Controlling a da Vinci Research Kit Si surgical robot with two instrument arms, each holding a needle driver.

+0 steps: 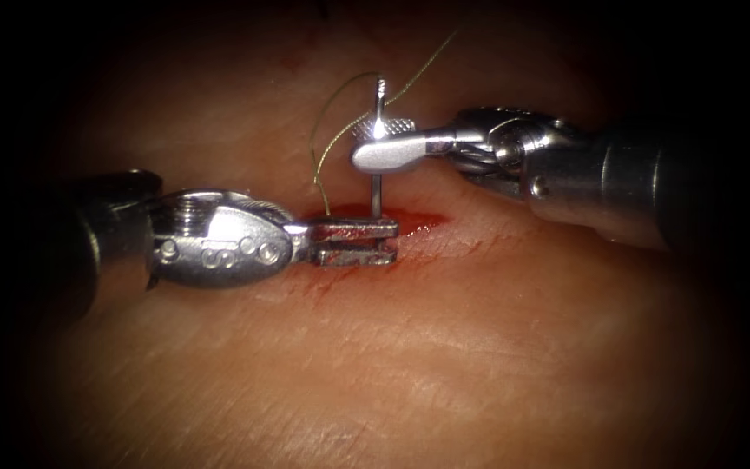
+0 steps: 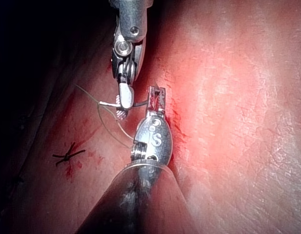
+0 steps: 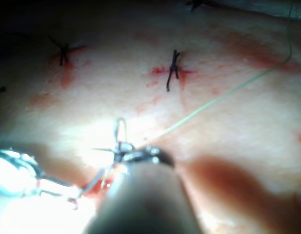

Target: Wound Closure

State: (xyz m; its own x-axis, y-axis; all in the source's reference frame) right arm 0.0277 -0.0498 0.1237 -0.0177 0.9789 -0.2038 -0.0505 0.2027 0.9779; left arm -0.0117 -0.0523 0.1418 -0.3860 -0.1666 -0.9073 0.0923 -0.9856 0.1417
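The right hand (image 1: pixel 384 149) is clamped on the needle (image 1: pixel 377 193) near the tail; the left hand (image 1: pixel 356 241), at its 6 o'clock, sits apart, empty — the needle may twist.

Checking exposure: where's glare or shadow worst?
Endoscope view: glare on the right steel tool, shut near the tail of the curved steel needle standing in the red cut of the pink tissue; corners dark. Right wrist view: open, empty left tool overexposed.
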